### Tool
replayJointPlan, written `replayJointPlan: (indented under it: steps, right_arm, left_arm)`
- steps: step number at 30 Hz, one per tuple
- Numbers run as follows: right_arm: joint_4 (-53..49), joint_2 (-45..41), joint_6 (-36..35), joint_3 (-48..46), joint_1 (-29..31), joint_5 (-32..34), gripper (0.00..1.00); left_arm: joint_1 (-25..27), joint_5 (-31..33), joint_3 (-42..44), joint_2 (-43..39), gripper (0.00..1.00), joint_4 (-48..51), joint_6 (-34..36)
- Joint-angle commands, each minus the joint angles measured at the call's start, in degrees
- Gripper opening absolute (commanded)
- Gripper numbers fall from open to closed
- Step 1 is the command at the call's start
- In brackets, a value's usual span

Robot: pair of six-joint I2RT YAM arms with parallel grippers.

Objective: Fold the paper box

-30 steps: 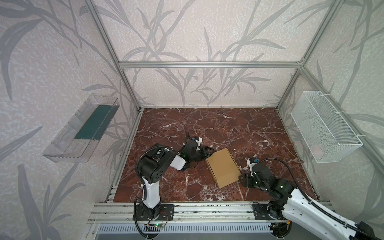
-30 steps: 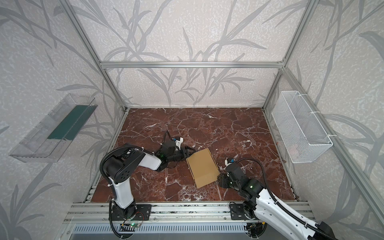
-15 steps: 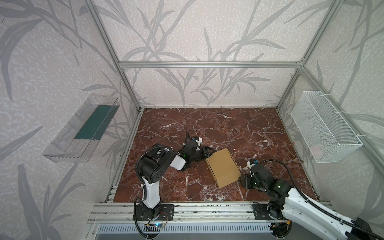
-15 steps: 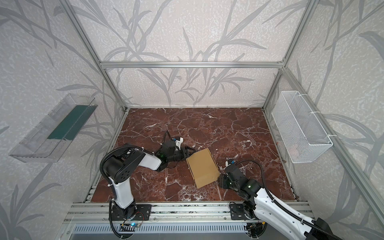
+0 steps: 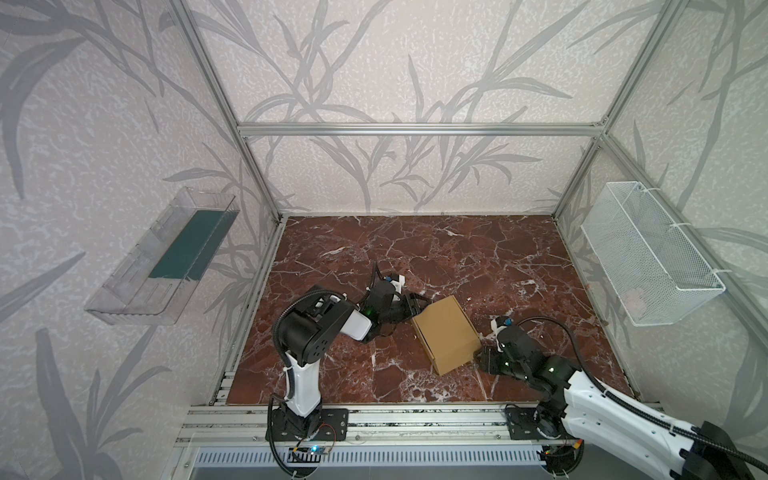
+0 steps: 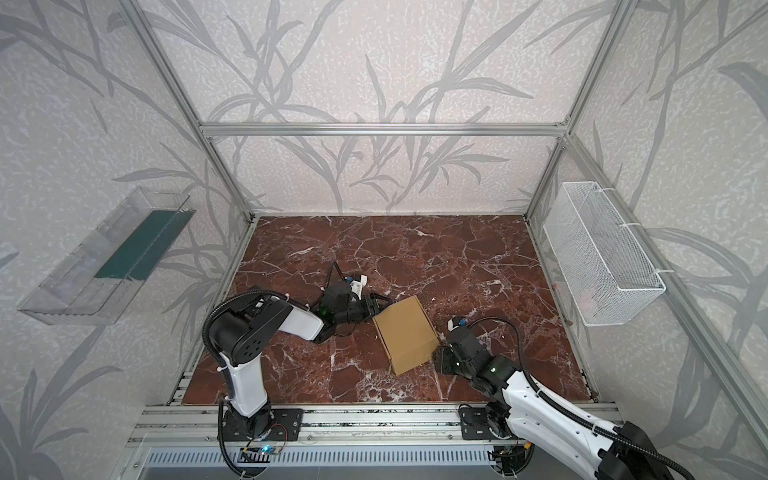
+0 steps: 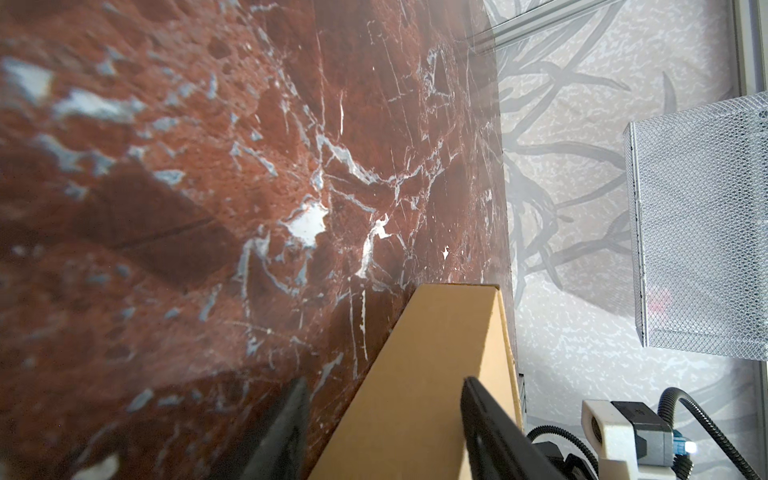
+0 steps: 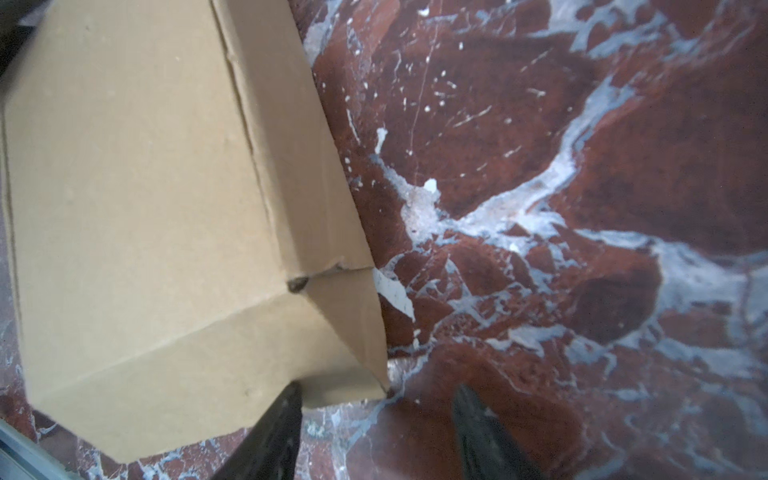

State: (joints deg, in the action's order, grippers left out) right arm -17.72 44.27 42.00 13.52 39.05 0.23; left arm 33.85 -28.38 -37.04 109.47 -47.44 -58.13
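paper box (image 5: 446, 332) btwn left hand (image 5: 415, 306), right hand (image 5: 482, 358)

floor (image 5: 465, 253): red marble, white veins
basket (image 5: 640, 253): white wire, right wall
tray (image 5: 124, 301): clear, green sheet inside, left wall
frame (image 5: 415, 129): aluminium

A red marble floor (image 5: 457, 249) is enclosed by leaf-patterned walls (image 5: 395, 62); a clear tray (image 5: 124, 291) and wire basket (image 5: 623, 249) are mounted.

Back half of the bench (image 5: 457, 249) is wide open tbh; up front the paper box (image 5: 445, 332) blocks the middle, left tool (image 5: 417, 306) and right tool (image 5: 482, 359) at opposite corners.
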Motion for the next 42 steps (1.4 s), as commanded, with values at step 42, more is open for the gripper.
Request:
replayJointPlan:
  steps: [42]
  right_arm:
    - [34.38, 16.98, 3.54, -4.10, 8.85, 5.01, 0.61]
  left_arm:
    - [3.38, -0.36, 3.19, 5.93, 0.62, 9.48, -2.81]
